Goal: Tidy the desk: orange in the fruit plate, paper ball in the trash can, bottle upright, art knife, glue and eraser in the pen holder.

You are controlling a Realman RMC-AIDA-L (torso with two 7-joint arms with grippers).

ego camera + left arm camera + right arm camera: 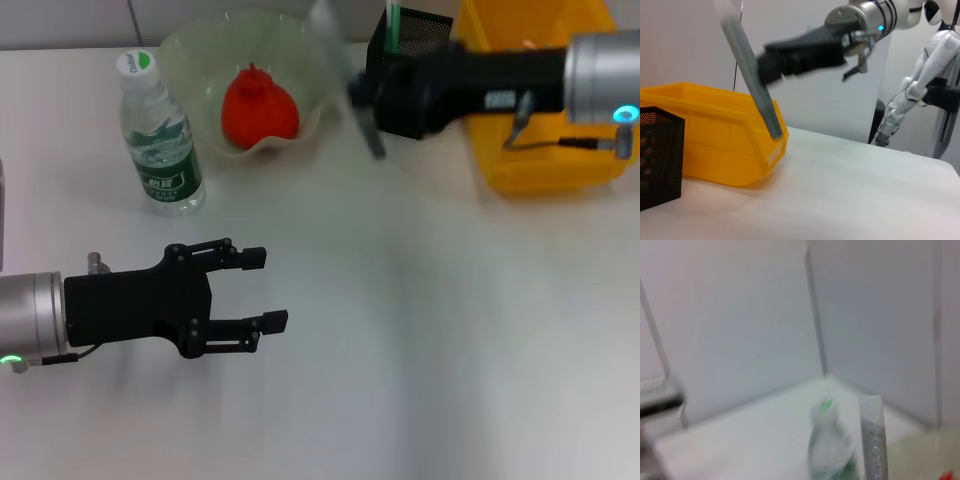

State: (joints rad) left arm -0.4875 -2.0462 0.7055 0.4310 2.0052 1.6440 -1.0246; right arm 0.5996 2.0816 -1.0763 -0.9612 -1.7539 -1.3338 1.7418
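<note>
Orange [258,108]: upper centre-left of the head view, lying inside the fruit plate [190,50], red-orange with a small nub on top.
Fruit plate: pale-green translucent bowl with a wavy rim, at the top of the head view, just right of the bottle.
Bottle [160,140]: standing upright at the upper left of the head view, cap up, dark green label facing the camera; a blurred view of it appears low in the right wrist view [832,450].
Pen holder [415,32]: black mesh cup at the top centre-right of the head view, largely hidden behind the right arm; the glue [394,25] stands in it as a green stick. In the left wrist view the holder [657,155] sits at the lower left, just beside the trash can.
Trash can [540,150]: yellow bin at the upper right of the head view, right of the pen holder; also at the left of the left wrist view [725,135].
Art knife [345,80]: grey bar, motion-blurred, held tilted in the air between the fruit plate and the pen holder; seen as a slanted grey bar in the left wrist view [752,82] and a grey strip in the right wrist view [872,445].
Right gripper [365,95]: upper centre of the head view, clamped on the art knife.
Left gripper [265,290]: lower left of the head view, above bare table [420,350], fingers spread wide with nothing between them.
</note>
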